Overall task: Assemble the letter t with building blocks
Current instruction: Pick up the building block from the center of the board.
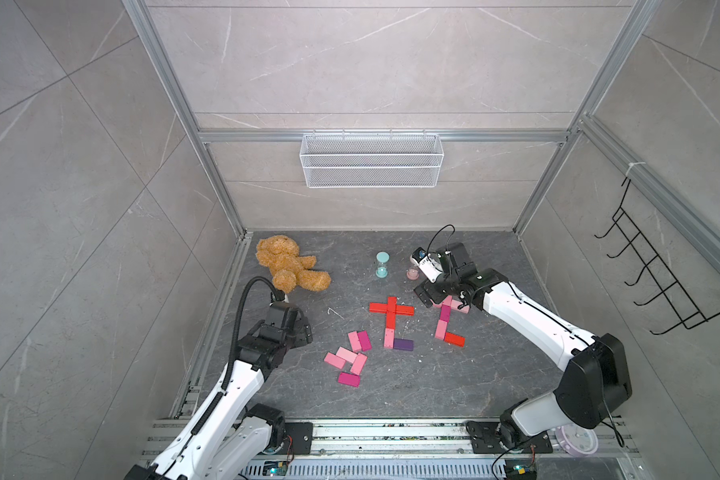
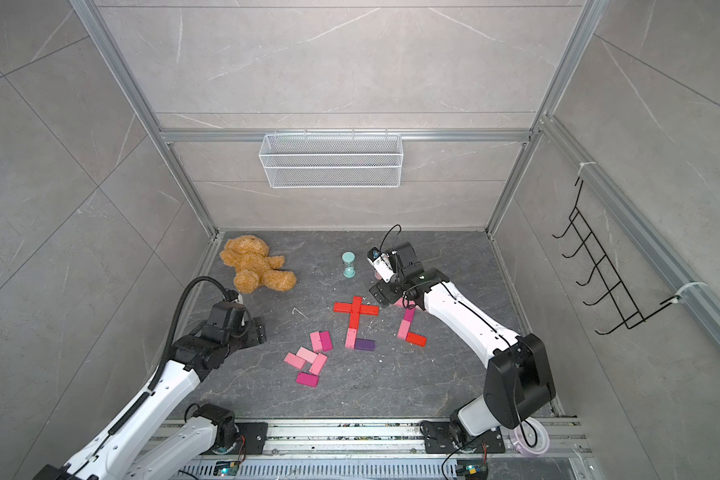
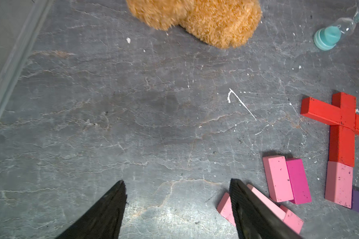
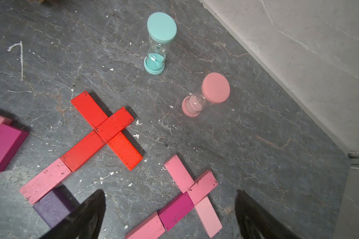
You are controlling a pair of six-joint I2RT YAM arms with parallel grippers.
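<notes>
Building blocks (image 1: 352, 357) lie flat on the bench (image 1: 495, 374) as a red t (image 2: 356, 309) and a pink t (image 4: 201, 184), so each reads from above, spares heaped near the open, empty left pincer (image 3: 176, 182), right pincer (image 4: 170, 192) open, empty, over the pink t.

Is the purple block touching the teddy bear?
No, the purple block lies against a pink block, well apart from the teddy bear.

Grey marbled wall panels (image 1: 371, 62) enclose a dark veined floor (image 1: 391, 395); a white mesh basket (image 1: 371, 160) hangs behind.
</notes>
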